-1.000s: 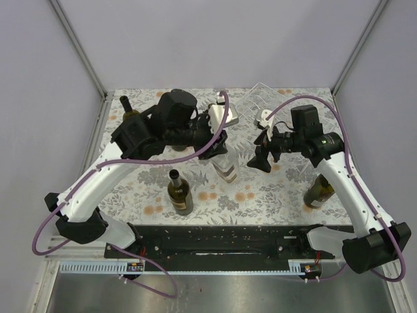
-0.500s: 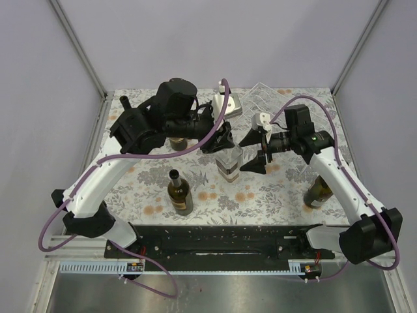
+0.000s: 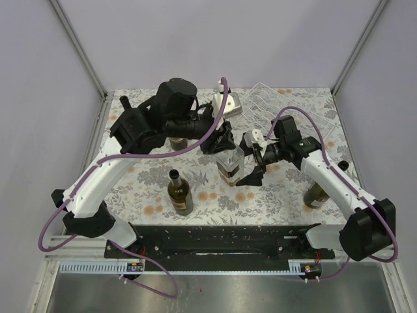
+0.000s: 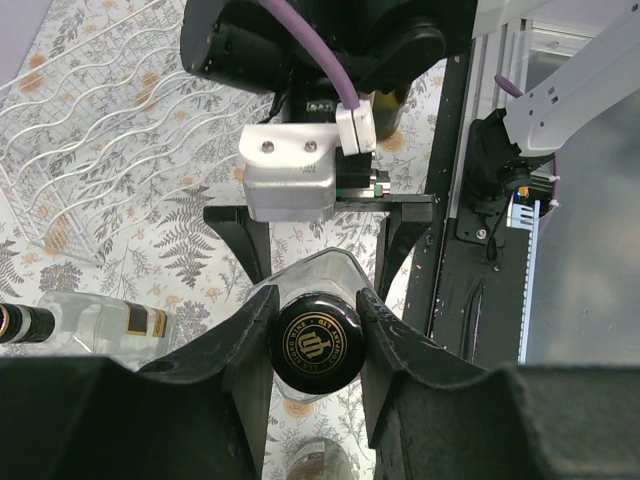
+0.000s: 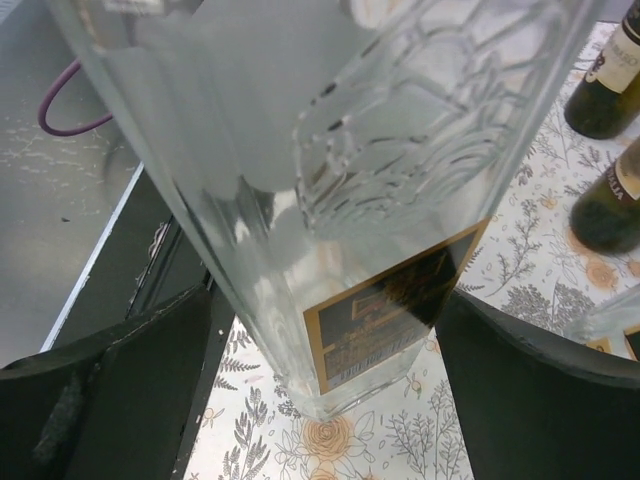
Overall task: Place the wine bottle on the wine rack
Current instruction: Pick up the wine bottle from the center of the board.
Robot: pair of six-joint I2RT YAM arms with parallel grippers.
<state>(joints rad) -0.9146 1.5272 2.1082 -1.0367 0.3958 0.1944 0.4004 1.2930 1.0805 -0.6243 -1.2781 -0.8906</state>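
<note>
The wine bottle (image 3: 229,167) is clear square glass with a black cap (image 4: 315,342) and a black-and-gold label (image 5: 395,300). It hangs nearly upright over mid-table, its base well above the floral cloth. My left gripper (image 4: 315,296) is shut on its neck, just under the cap, from the left. My right gripper (image 5: 330,388) is open, and its fingers (image 5: 120,390) stand on either side of the bottle's lower body, apart from the glass. From above, the right gripper (image 3: 245,160) comes in from the right. The clear wine rack (image 3: 264,99) sits at the back right, also in the left wrist view (image 4: 90,130).
A green bottle (image 3: 179,192) stands front left of centre, and a dark bottle (image 3: 318,193) stands at the right under my right arm. Another bottle (image 3: 127,107) stands at the back left. A clear bottle (image 4: 100,322) stands on the cloth. The black base rail (image 3: 215,241) runs along the near edge.
My right arm has swung left, so its open fingers now straddle the bottle's body. My left arm rose slightly with the bottle, then stayed still.
</note>
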